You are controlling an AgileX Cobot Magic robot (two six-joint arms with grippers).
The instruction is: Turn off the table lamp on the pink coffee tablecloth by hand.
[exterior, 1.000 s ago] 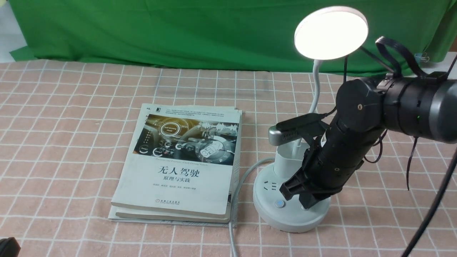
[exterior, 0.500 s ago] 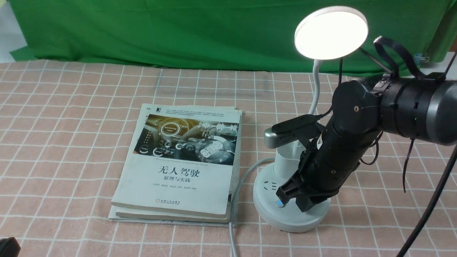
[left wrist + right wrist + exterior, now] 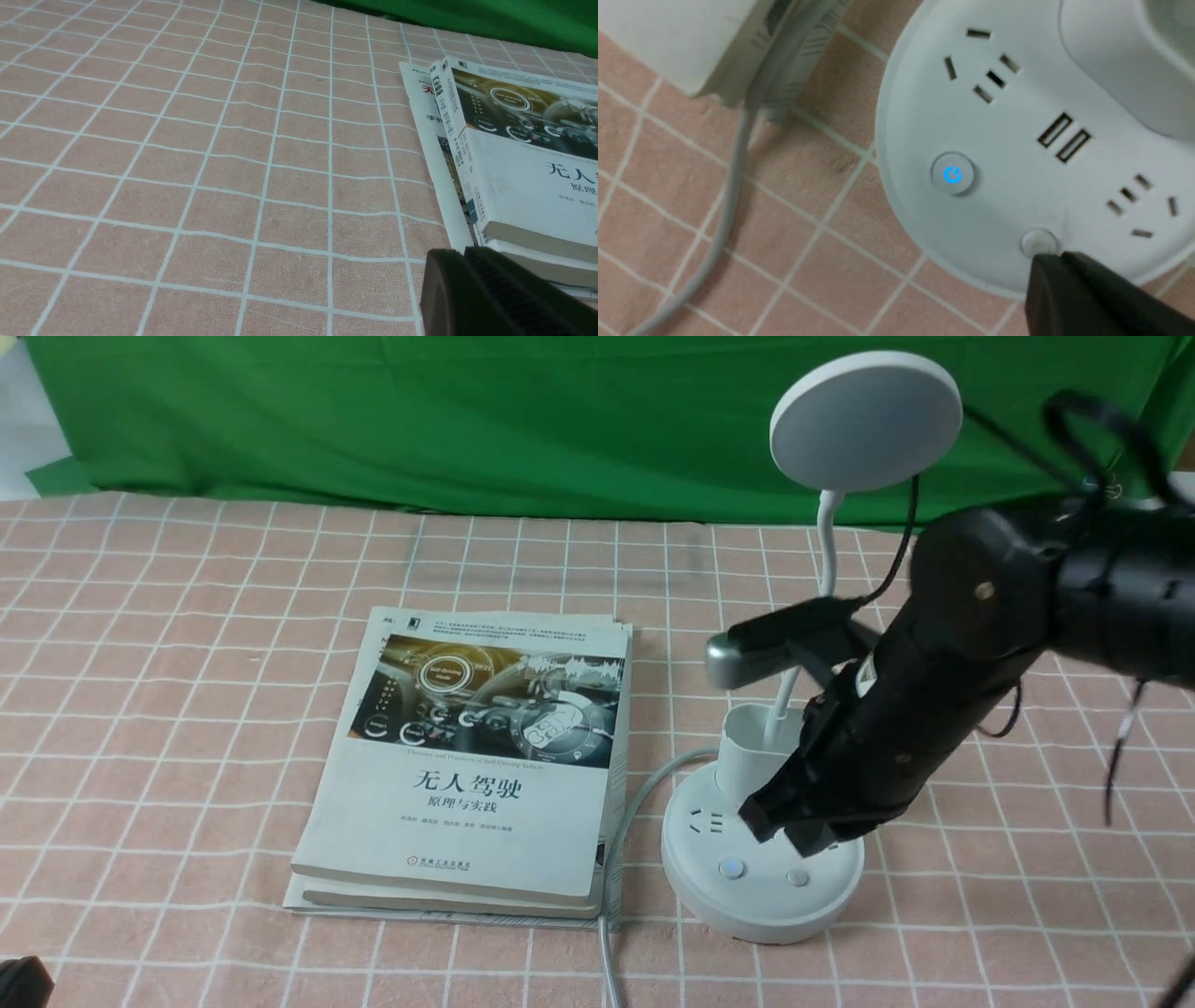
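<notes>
The right fingers [image 3: 801, 840] were shut, holding nothing, above the white lamp [image 3: 764, 887], whose round head [image 3: 866, 422] was dark.

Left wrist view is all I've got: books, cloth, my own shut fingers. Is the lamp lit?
Observer: No. In the front view the table lamp's disc head is dark.
Operator: Where's the right gripper?
Observer: Shut, above the lamp's round base, with the right gripper's tips off both buttons.
Operator: Any light on the base?
Observer: Yes, the right wrist view shows a blue power symbol glowing on one button.
</notes>
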